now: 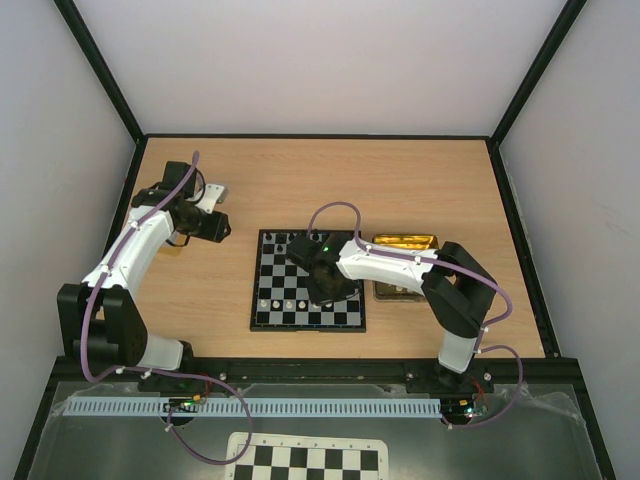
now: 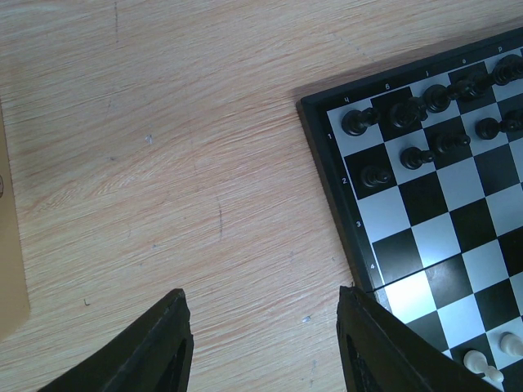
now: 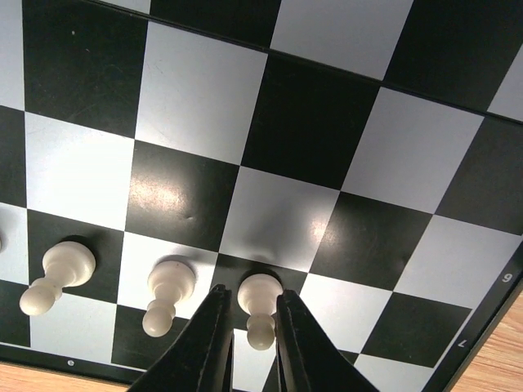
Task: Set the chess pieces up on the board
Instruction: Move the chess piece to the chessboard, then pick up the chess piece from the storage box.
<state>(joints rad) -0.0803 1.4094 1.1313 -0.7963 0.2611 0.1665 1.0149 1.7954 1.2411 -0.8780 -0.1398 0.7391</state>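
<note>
Cream pawn [image 3: 260, 314] at the board's [image 3: 310, 131] six o'clock edge, flanked by my right end effector [image 3: 252, 292]; gripped or freed, I cannot tell. A skewed lift could topple it.

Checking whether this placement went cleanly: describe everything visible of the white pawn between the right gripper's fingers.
The pawn is cream and glossy like plastic, with a round head, narrow neck and wider round base. It stands upright on a dark square of the board, one row in from the framed edge, with two more white pawns in line beside it. The right gripper's fingers flank it closely on both sides; whether they touch it cannot be told.
</note>
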